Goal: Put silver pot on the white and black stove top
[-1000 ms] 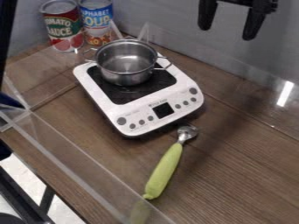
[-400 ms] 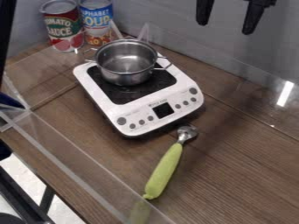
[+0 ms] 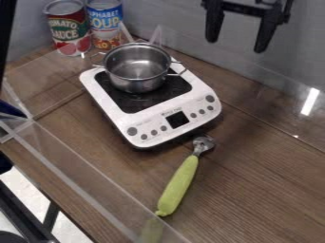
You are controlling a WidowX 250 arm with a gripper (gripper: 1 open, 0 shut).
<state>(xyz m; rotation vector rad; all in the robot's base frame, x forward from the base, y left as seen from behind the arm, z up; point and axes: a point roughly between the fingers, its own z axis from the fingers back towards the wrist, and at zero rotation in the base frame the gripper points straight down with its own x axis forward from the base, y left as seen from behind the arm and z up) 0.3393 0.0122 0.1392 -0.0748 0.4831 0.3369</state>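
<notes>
The silver pot (image 3: 137, 67) stands upright on the black glass of the white and black stove top (image 3: 152, 99), toward its back left part. High at the top right hangs my gripper (image 3: 240, 31), its two dark fingers (image 3: 265, 32) spread wide and open with nothing between them. It is well above and to the right of the pot, clear of it.
Two labelled tin cans (image 3: 70, 27) stand behind the stove at the back left. A scoop with a green handle (image 3: 181, 180) lies on the wooden table in front of the stove. A clear panel edge (image 3: 76, 171) runs along the table's front left.
The gripper has come down a little into view and shifted slightly left. It stays open. The pot and stove have not moved.
</notes>
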